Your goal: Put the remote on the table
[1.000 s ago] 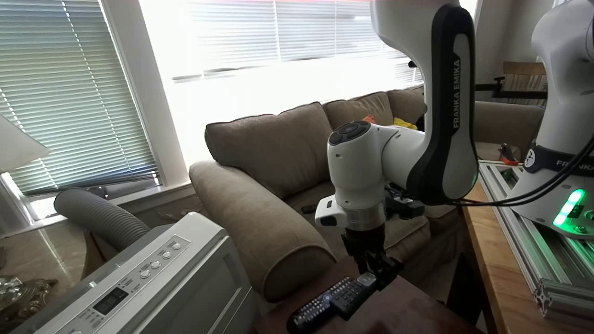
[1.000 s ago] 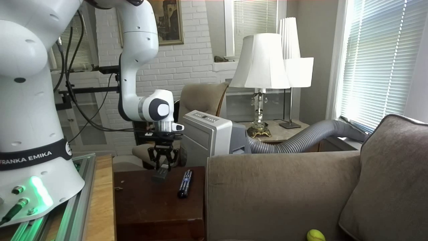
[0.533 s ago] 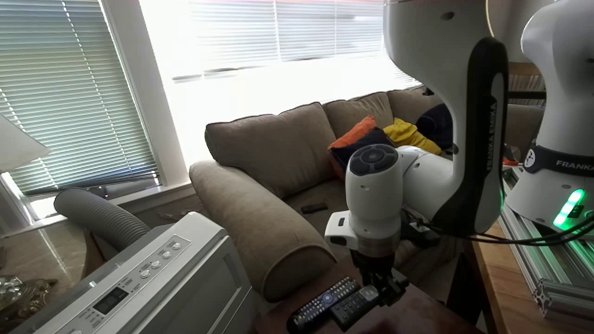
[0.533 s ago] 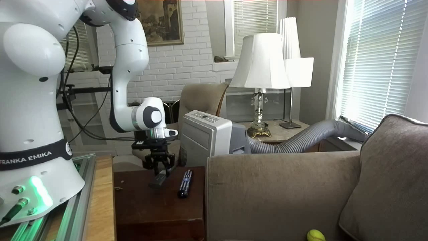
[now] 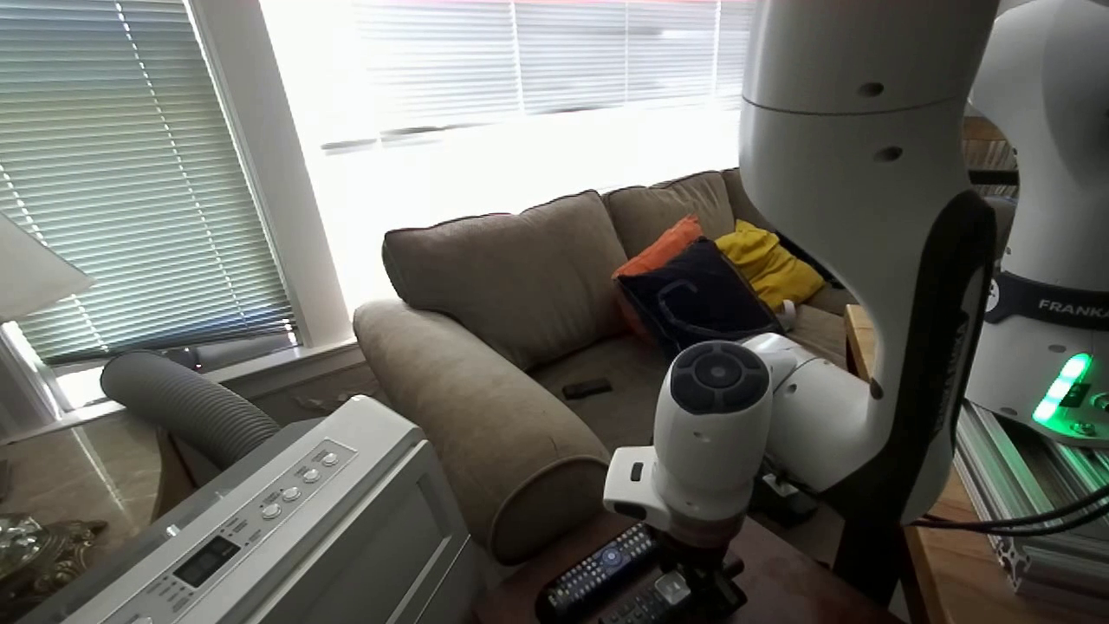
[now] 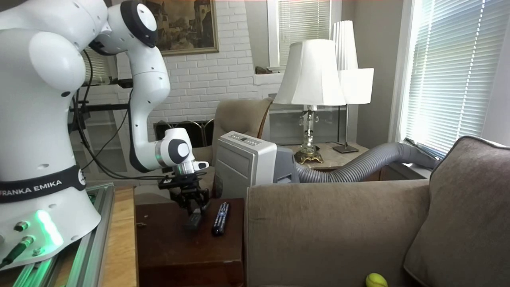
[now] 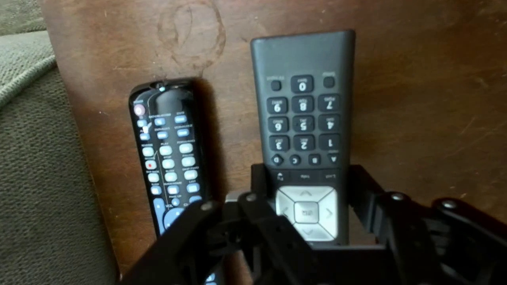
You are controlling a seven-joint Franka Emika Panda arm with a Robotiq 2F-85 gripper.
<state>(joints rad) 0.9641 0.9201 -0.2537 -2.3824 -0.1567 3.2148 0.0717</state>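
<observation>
The matte dark-grey remote [image 7: 305,111] with a silver pad is between my gripper's fingers [image 7: 305,180], which press on both its long sides. It also shows in both exterior views [image 5: 645,602] [image 6: 194,220], low over the dark brown table [image 6: 191,251]. Its number-key end points away from the gripper. I cannot tell whether it touches the table top. A longer glossy black remote [image 7: 170,150] with pale buttons lies on the table beside it, apart from it. A small black remote [image 5: 586,389] lies on the sofa seat.
The beige sofa arm [image 6: 334,231] stands right along the table's side. A white air conditioner [image 5: 346,520] with a grey hose stands at the table's far end in an exterior view. The wooden bench [image 6: 119,235] with the robot base borders the other side. A tennis ball [image 6: 375,280] lies by the sofa.
The arm has come down, and my gripper with the dark-grey remote is lower, closer to the table top. The glossy remote and the sofa remote have not moved.
</observation>
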